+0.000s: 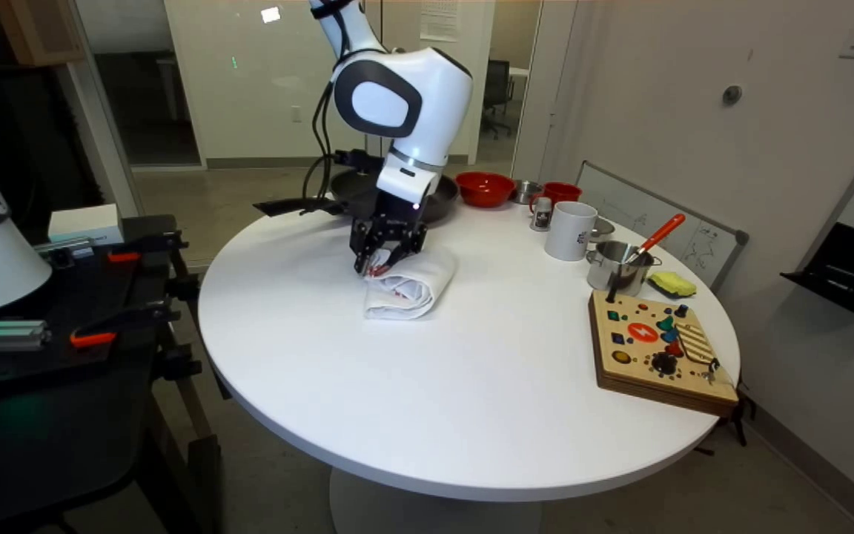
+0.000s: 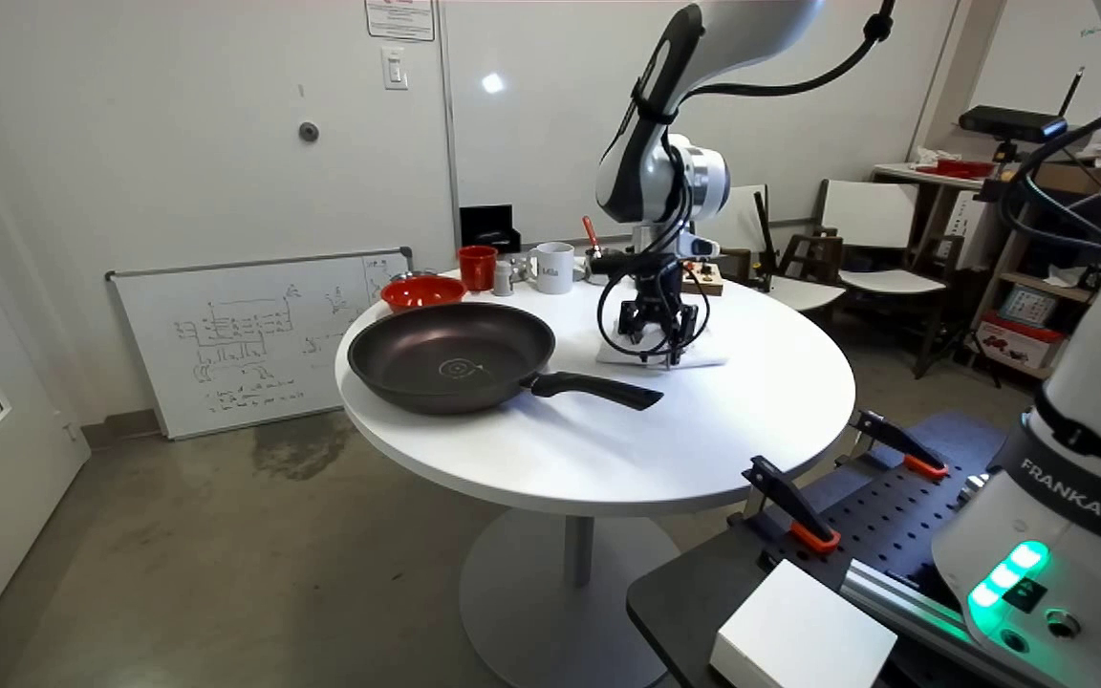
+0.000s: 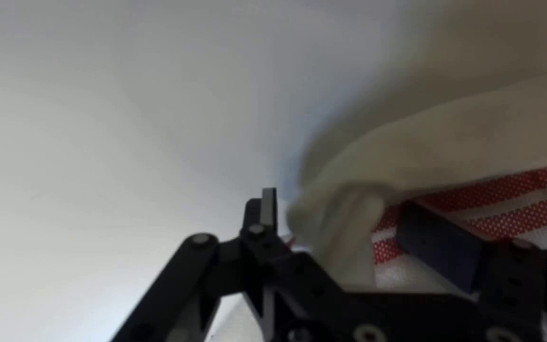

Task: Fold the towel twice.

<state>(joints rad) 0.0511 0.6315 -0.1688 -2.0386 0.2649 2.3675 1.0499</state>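
Nearest the wrist camera, my gripper [image 3: 340,209] is standing with its jaws spread, and a raised fold of the towel [image 3: 425,147] is sitting between my fingers [image 3: 268,209] (whether either one is touching it, I cannot tell). That fold is blurring so close to the lens, while the red-striped part beside it is showing its weave. The towel is lying folded on a round white table [image 1: 486,386], and I am covering some of it in both exterior views. In an exterior view my arm [image 1: 405,96] is also hiding part of the frying pan [image 1: 442,202], which is resting near the towel. Well apart from the towel, a whiteboard [image 2: 254,344] is standing on the grey floor [image 2: 302,535] and leaning against a pale wall [image 2: 206,143], its handwriting looking too small to read. On that wall a printed sign [image 2: 400,19] is losing its upper part to the edge of view. Also apart from the towel, a white mug [image 1: 569,231] is carrying dark print that I am failing to make out, and a wooden board [image 1: 646,352] is bearing a lightning bolt on a red disc. My base [image 2: 1076,535], off the towel's table, is reading FRANKA EMI, the rest being cut off.
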